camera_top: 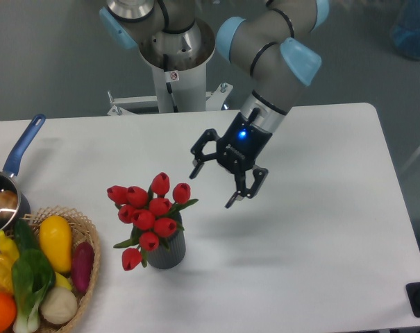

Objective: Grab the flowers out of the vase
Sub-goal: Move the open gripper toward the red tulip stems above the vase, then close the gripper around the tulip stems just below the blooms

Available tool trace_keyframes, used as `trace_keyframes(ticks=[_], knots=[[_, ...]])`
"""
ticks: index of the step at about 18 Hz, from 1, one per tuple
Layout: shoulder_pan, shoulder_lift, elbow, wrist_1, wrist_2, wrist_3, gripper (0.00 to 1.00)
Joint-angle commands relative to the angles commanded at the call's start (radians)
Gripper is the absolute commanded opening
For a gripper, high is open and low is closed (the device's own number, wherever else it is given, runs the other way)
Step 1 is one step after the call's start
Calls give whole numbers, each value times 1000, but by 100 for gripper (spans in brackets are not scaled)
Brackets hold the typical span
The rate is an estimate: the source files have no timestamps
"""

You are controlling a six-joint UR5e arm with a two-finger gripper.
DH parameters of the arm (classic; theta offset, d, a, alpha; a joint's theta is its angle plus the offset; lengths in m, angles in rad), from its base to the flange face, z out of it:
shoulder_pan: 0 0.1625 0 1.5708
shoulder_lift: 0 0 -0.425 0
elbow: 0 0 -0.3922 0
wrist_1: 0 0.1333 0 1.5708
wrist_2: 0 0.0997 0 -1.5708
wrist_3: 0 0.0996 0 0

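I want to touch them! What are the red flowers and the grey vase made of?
The flowers look fake, maybe plastic or foam: every bud is smooth, evenly red, alike. The vase looks matte dark grey with ribbed sides, perhaps ceramic or plastic; can't tell which.

At the near left we see a wicker basket [90, 277] of produce; just behind it, a steel saucepan [1, 205], its blue handle [23, 143] pointing far-right across the white table [321, 243].
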Motion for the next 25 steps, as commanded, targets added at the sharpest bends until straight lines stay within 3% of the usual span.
trace_keyframes(ticks=[4, 11, 16, 21, 25], knots=[[-15, -37, 14, 3, -77, 5, 100], [-70, -126, 90, 3, -83, 2, 100], [-97, -146, 98, 20, -115, 8, 100], [-97, -149, 98, 37, -151, 14, 59], [-95, -146, 87, 37, -149, 20, 12]])
